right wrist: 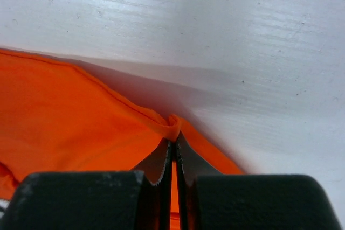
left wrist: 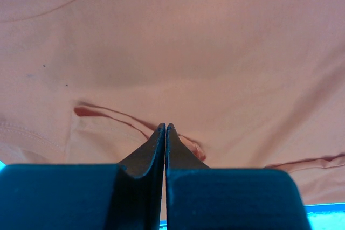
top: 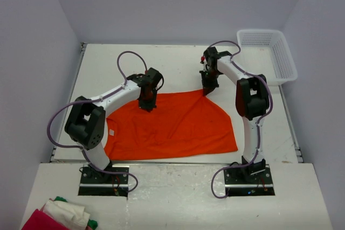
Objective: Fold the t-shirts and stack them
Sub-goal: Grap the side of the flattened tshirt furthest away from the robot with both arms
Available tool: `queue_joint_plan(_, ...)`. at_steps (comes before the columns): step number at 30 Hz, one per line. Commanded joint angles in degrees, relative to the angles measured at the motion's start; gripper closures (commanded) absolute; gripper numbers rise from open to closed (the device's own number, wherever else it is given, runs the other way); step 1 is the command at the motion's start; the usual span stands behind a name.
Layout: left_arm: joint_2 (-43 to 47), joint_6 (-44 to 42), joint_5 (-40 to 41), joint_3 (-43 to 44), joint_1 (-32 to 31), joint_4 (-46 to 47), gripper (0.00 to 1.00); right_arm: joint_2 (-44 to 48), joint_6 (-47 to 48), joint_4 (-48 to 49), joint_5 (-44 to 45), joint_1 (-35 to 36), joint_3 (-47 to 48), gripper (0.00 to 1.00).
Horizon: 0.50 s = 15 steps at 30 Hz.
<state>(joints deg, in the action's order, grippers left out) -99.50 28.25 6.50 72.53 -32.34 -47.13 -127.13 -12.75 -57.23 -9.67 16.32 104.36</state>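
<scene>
- The orange t-shirt (top: 178, 125) lies spread across the middle of the top view, on the white table (top: 178, 57), between the two arms.
- The left gripper (top: 146, 103) hovers over the shirt's upper left part. In its wrist view the jaws are pressed together, creases run below the tips (left wrist: 165, 129), and no cloth is caught there.
- The right gripper (top: 206, 91) sits at the shirt's top edge, right of centre. Its fingers (right wrist: 161, 160) are clamped on the hem, which bunches just above them.
- A white basket (top: 285, 57) stands in the upper right corner.
- A red, white and green cloth pile (top: 62, 216) lies at the lower left.
</scene>
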Motion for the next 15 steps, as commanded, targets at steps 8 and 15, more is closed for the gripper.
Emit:
queue_joint_plan(8,5.11,-0.65,0.35,-2.22,-0.18,0.82,1.0,7.85,-3.23,-1.74,21.93,11.98,-3.1,1.0)
queue_joint_plan(15,7.04,-0.21,0.18,-4.15,-0.18,1.17,1.0,10.5,-16.06,-3.75,39.08,18.74,-11.27,1.0)
